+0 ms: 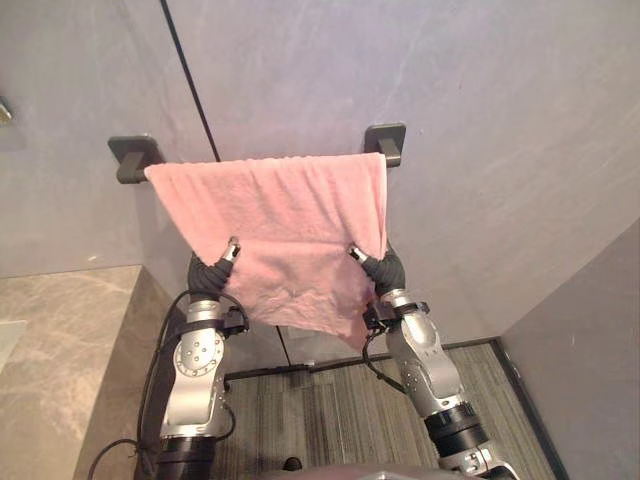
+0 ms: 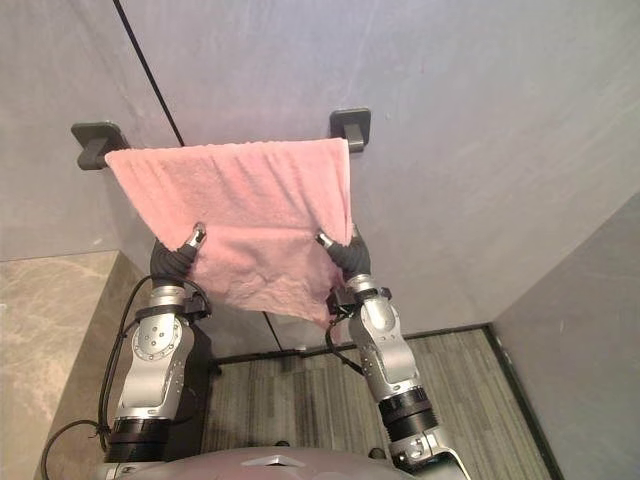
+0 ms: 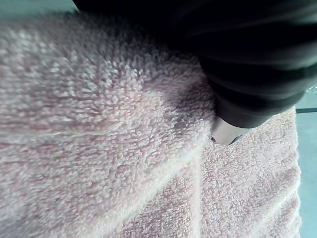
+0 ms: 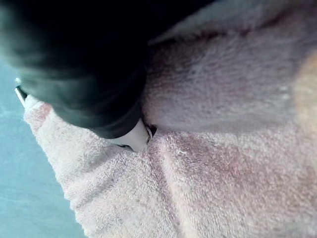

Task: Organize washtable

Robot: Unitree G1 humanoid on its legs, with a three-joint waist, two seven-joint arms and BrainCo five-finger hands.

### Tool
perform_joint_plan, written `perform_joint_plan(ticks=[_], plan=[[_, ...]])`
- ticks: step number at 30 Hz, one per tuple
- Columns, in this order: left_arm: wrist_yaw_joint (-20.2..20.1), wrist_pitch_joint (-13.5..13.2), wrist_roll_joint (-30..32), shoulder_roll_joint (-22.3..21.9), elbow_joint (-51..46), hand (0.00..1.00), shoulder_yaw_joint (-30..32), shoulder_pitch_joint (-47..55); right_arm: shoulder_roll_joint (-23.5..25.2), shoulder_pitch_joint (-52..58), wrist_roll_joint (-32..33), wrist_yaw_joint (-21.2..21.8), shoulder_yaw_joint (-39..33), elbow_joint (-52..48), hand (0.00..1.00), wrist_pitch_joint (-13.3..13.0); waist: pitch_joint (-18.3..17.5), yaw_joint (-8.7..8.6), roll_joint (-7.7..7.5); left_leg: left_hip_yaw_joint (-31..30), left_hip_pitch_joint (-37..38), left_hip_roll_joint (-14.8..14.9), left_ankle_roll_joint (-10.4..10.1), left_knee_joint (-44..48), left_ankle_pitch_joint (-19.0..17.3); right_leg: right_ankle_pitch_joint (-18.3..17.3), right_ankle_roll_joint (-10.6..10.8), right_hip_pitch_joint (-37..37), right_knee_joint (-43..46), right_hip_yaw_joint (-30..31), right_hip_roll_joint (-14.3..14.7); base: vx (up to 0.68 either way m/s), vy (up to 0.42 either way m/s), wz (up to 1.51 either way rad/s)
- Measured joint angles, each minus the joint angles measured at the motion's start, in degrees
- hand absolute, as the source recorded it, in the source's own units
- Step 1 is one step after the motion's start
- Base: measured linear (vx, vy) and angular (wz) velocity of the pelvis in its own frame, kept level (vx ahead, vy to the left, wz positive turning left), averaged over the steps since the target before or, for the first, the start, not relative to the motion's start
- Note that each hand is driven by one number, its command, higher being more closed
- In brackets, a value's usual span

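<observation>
as the pink terry-cloth towel hangs over the dark wall-mounted rail, its long axis level along the wall, left hand and right hand meet its lower half, equally near, one each side; grip: cannot tell.

Left hand: mostly buried under the pink towel, its grip unreadable.
Right hand: likewise tucked behind the towel.
Rail: covered by the towel between the dark brackets.
Surface: cut off at the picture's left edge.
</observation>
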Motion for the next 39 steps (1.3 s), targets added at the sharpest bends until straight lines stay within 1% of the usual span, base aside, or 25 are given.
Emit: perform_joint_plan(ticks=[3,13,14,15,16,21,26,29,33,37,39], plan=[[-0.1,0.1,0.0,-0.2,0.0,1.00,0.0,-0.1,0.2,-0.7,-1.5,-0.3,-0.9,0.7,1.00,0.4,0.0,0.03,0.04,-0.1,0.0,0.0,0.0,0.0,0.1,0.0,0.0,0.0,0.1,0.0,0.0,0.00,0.000,0.00],[-0.2,0.7,0.0,-1.2,0.2,1.00,0.2,-0.6,0.6,-2.8,-2.0,-0.5,-2.5,3.1,1.00,1.0,0.4,-0.13,0.69,-0.6,0.0,-0.5,0.1,0.0,0.2,-0.2,0.3,0.3,0.1,-0.4,-0.6,0.00,0.004,0.02],[-0.2,0.8,0.0,-1.8,0.2,1.00,0.3,-0.6,0.7,-2.8,-2.1,-0.7,-2.6,3.2,0.00,1.0,0.5,-0.16,0.77,-0.7,0.0,-0.7,0.2,0.0,0.2,-0.2,0.4,0.4,0.1,-0.5,-0.8,0.01,0.016,0.06],[-0.2,0.8,0.0,-2.2,0.2,1.00,0.6,-0.6,0.7,-2.8,-2.1,-0.9,-2.8,3.3,0.00,1.1,0.5,-0.16,0.78,-0.7,0.0,-0.8,0.2,0.0,0.2,-0.3,0.4,0.4,0.1,-0.6,-0.9,0.01,0.018,0.05],[-0.2,1.0,0.0,-2.6,0.3,0.00,1.1,-0.6,0.7,-2.9,-2.2,-1.2,-3.5,3.7,0.00,1.2,0.5,-0.17,0.77,-0.8,0.0,-0.9,0.2,0.0,0.2,-0.3,0.4,0.5,0.1,-0.6,-0.9,0.00,0.000,0.00],[0.1,1.3,0.0,-2.8,1.4,0.00,3.2,-0.5,1.0,-3.9,-3.2,-2.6,-6.1,5.3,0.00,1.2,0.8,-0.22,1.06,-0.8,0.0,-0.9,0.2,0.0,0.2,-0.3,0.4,0.5,0.1,-0.6,-0.9,0.00,0.000,0.00],[3.6,2.7,-0.1,-3.0,2.6,0.00,9.0,1.1,0.8,-3.8,-3.1,-5.3,-11.7,5.5,0.00,1.2,1.5,-0.17,1.28,-0.7,0.1,-0.8,0.2,0.0,0.2,-0.3,0.4,0.5,0.1,-0.6,-0.9,0.00,0.000,0.00],[5.1,3.2,-0.6,-2.9,2.6,0.00,10.6,3.1,0.1,-2.1,-3.1,-7.2,-15.0,5.6,0.00,1.6,1.6,-0.09,1.16,-0.6,0.1,-0.8,0.2,0.0,0.2,-0.3,0.4,0.5,0.1,-0.6,-0.9,0.00,0.000,0.00],[5.0,3.2,-0.7,-2.9,2.5,0.00,9.7,4.3,-2.5,-0.1,-3.1,-7.9,-15.2,5.6,0.00,1.7,1.6,-0.21,1.12,-0.4,0.1,-0.8,0.2,0.0,0.2,-0.3,0.4,0.3,0.1,-0.5,-0.9,0.00,-0.001,-0.01],[4.4,3.2,-0.7,-2.4,2.5,0.00,4.9,4.3,-3.9,0.4,-3.0,-7.8,-14.2,5.5,0.00,1.7,1.6,-0.23,1.04,0.0,-0.2,-0.6,0.2,0.0,0.2,-0.1,0.5,-0.1,0.0,0.1,-0.7,-0.01,-0.004,-0.05],[3.7,3.2,-0.7,-2.3,2.5,0.00,3.7,4.3,-4.1,0.8,-3.0,-7.2,-13.9,5.5,0.00,1.7,1.6,-0.26,0.89,0.0,-0.3,-0.5,0.2,0.0,0.2,0.1,0.4,-0.1,-0.3,0.2,-0.7,0.00,-0.002,-0.02]])
